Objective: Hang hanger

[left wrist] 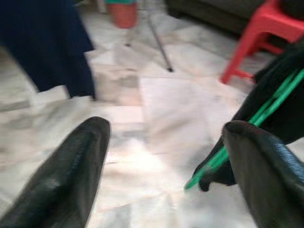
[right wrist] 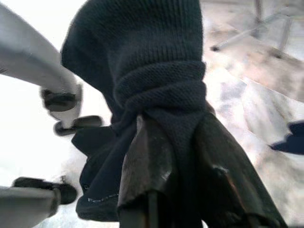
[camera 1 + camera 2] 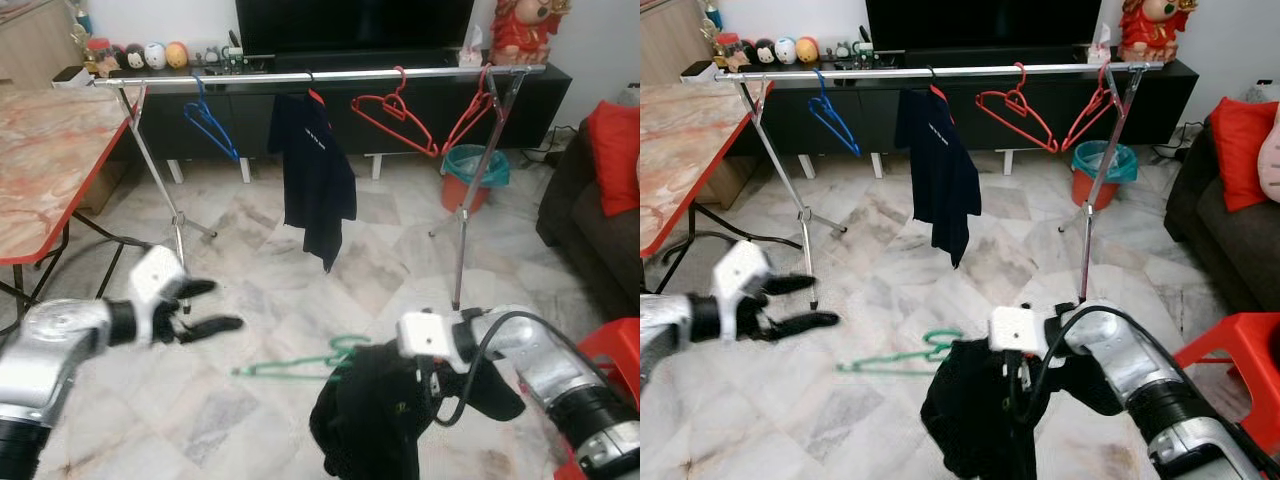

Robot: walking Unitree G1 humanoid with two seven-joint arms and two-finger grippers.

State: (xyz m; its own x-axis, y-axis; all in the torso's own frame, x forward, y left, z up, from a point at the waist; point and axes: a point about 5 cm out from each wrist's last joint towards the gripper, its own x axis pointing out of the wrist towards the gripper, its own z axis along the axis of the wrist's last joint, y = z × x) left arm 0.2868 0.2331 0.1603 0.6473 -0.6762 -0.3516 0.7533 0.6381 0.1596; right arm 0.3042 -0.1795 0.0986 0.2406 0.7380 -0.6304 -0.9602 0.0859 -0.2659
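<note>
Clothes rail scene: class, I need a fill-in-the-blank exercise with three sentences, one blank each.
1. The hanger poking out of the black garment is ____.
2. The right gripper has its fingers shut on the ____ garment.
3. The left gripper has its fingers ____.

Missing words: green; black; open

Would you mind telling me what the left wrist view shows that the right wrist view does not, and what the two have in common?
The left wrist view looks between the open left gripper at the green hanger, a red stool, the hanging navy garment and an orange bin. The right wrist view shows the right gripper shut on a bunched fold of the black garment, knit weave visible, with the robot's wheeled base beyond. Both share the black garment and the marble floor.
</note>
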